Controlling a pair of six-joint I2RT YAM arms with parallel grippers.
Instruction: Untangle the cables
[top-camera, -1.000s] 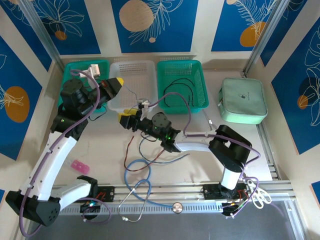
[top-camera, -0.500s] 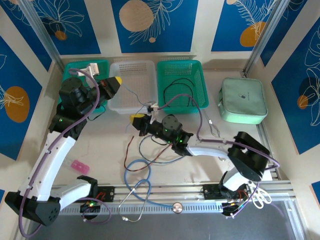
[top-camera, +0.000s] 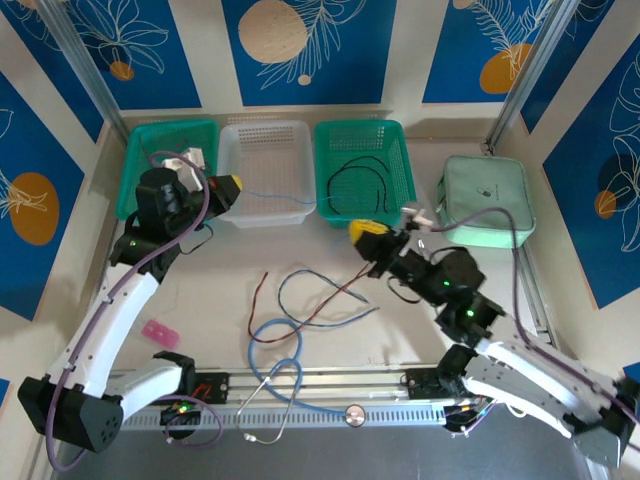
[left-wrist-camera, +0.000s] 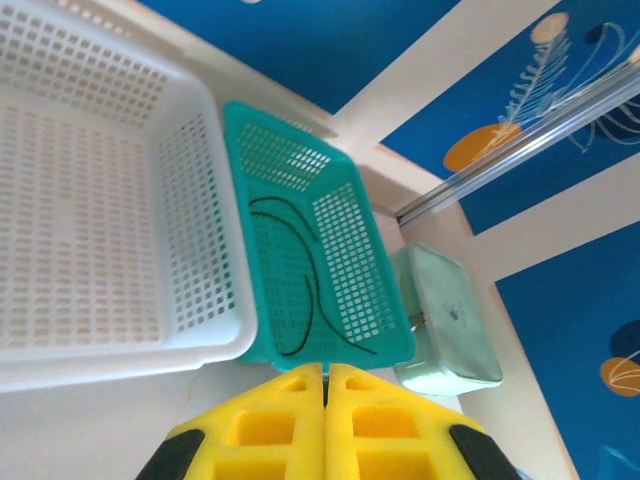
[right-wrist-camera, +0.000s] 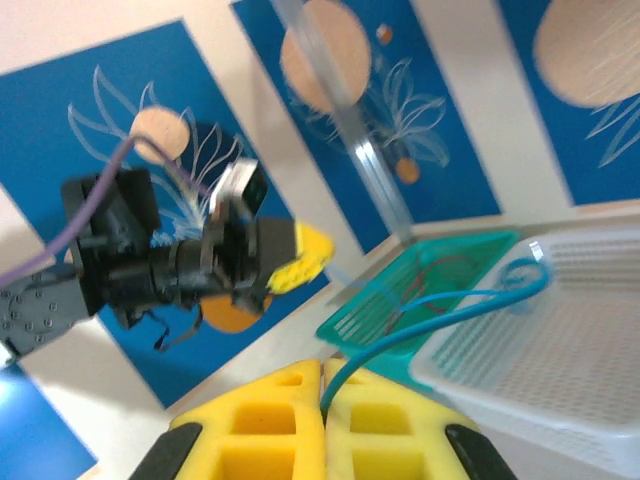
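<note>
table (top-camera: 200, 280) carries 3 baskets (top-camera: 264, 130), cables (top-camera: 335, 297), stethoscope (top-camera: 274, 323), green pouch (top-camera: 486, 200)

No text, number or brand is readable anywhere: the mint-green zip case (top-camera: 486, 200) on the worktop (top-camera: 200, 290) bears one small dark mark too tiny to make out, and the blue wall panels (top-camera: 300, 50) carry only leaf-and-circle patterns.

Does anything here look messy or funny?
Yes. Red and blue-grey cables lie crossed in a tangle on the table. The stethoscope also sprawls over the rail at the near edge.
</note>
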